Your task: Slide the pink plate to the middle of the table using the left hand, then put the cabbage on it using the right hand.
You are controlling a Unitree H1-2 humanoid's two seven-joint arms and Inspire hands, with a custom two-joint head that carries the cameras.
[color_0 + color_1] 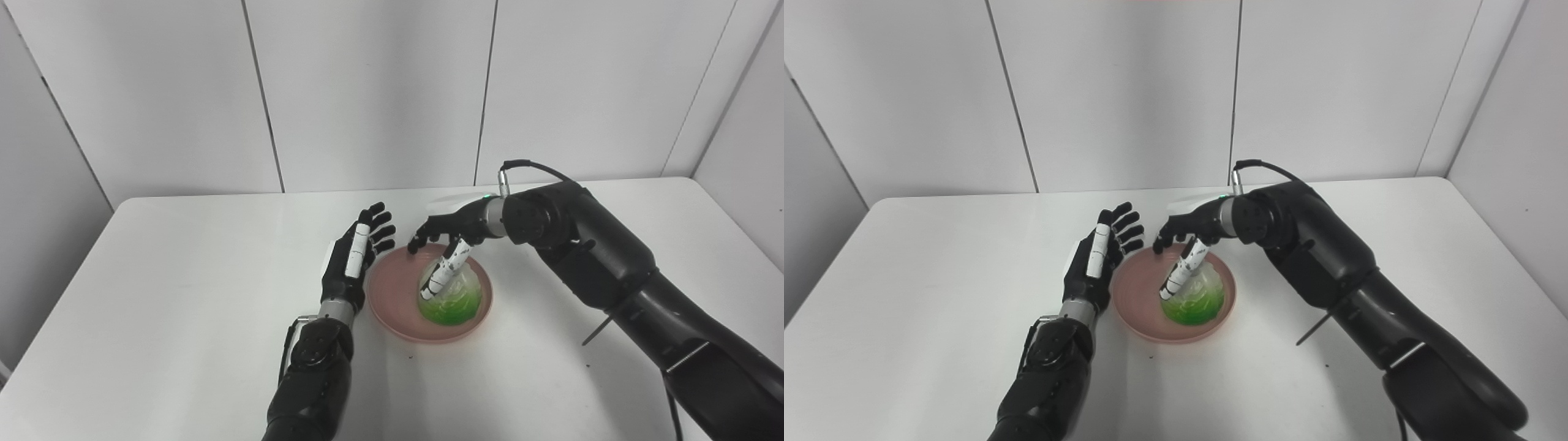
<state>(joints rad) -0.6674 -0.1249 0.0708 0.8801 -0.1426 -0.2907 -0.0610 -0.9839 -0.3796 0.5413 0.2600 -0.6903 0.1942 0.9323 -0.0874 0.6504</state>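
Note:
The pink plate (392,294) lies near the middle of the white table. A green and white cabbage (456,303) rests on the plate's right half. My right hand (456,236) hovers over the cabbage from the far side. Its fingers are spread toward the left and not wrapped around the cabbage, while its thumb lies down along the cabbage's left face. My left hand (352,263) stands open and upright just off the plate's left rim, palm toward the plate, holding nothing.
The white table (184,306) ends at grey wall panels behind. The right forearm crosses the table's right side, with a cable looping above its wrist (520,165). A few dark specks lie in front of the plate.

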